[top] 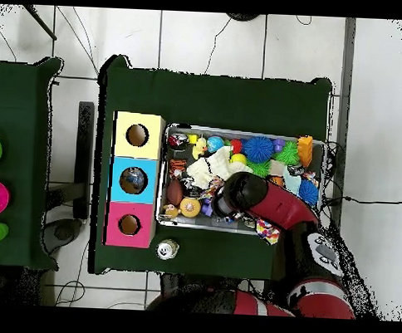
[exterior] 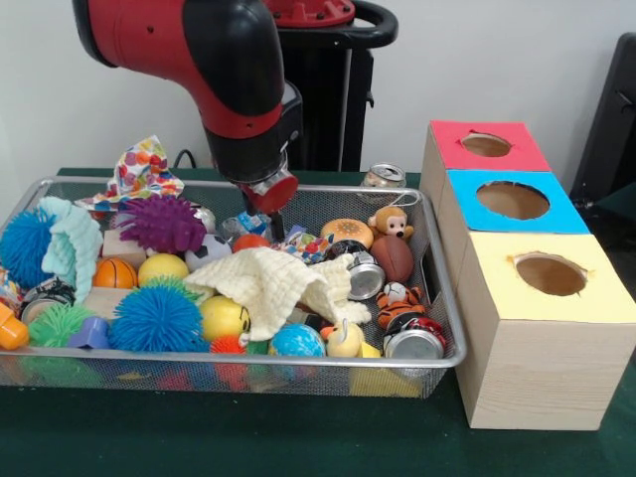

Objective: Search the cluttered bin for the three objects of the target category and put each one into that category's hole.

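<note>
- At the bottom of the front view a bare strip of green table (exterior: 199, 437) runs ahead of the bin (exterior: 248, 366), free along the whole near rim.
- The bin fills the left and middle of that frame; its right end stands just beside the yellow-topped box (exterior: 547, 328), with only a narrow gap between.
- Behind that box, toward upper right, come the blue-topped box (exterior: 512, 204) and the red-topped box (exterior: 487, 146), each with a round hole on top; in the overhead view something dark shows inside the blue one's hole.
- Near row in the bin: a blue spiky ball (exterior: 157, 318), a yellow ball (exterior: 225, 318), a cream cloth (exterior: 273, 283) draped over the middle, and a can (exterior: 414, 343) on its side at the right corner.
- Farther back lie a purple spiky ball (exterior: 159, 224), a small brown football (exterior: 394, 258) and a toy monkey (exterior: 392, 223).
- The gripper (exterior: 270, 214) hangs low over the bin's far middle, above the clutter; it is spread open; whether it touches anything cannot be told.
- Beyond the far rim, a silver can (exterior: 383, 177) stands on the table, and a patterned cloth (exterior: 144, 169) sits at the far left.
</note>
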{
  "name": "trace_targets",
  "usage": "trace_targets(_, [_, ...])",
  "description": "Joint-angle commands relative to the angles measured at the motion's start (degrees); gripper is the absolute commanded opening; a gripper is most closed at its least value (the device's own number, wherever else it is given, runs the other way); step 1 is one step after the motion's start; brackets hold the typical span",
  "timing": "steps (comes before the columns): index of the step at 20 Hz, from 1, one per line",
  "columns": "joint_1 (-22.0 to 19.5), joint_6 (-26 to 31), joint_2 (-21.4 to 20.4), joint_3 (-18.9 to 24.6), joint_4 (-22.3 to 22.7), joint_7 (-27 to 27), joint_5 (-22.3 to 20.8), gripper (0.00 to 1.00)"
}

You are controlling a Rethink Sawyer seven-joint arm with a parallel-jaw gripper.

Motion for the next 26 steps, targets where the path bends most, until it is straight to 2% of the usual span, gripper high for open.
trace_targets(1, [-1.2, 3.6, -2.0, 4.0, 3.3, -1.7, -2.1, 1.0])
trace_targets(9, [-2.2, 3.0, -2.7, 4.0, 4.6, -2.3, -2.5, 1.0])
trace_targets(11, [-2.3, 1.4, -1.8, 4.2, 5.0, -2.1, -2.6, 1.0])
trace_targets(17, [-2.7, -1.8, -1.9, 4.0, 8.0, -2.1, -3.6, 1.0])
trace_targets(26, [-5.6, -4.8, -3.1, 4.4, 12.0, -3.4, -6.1, 1.0])
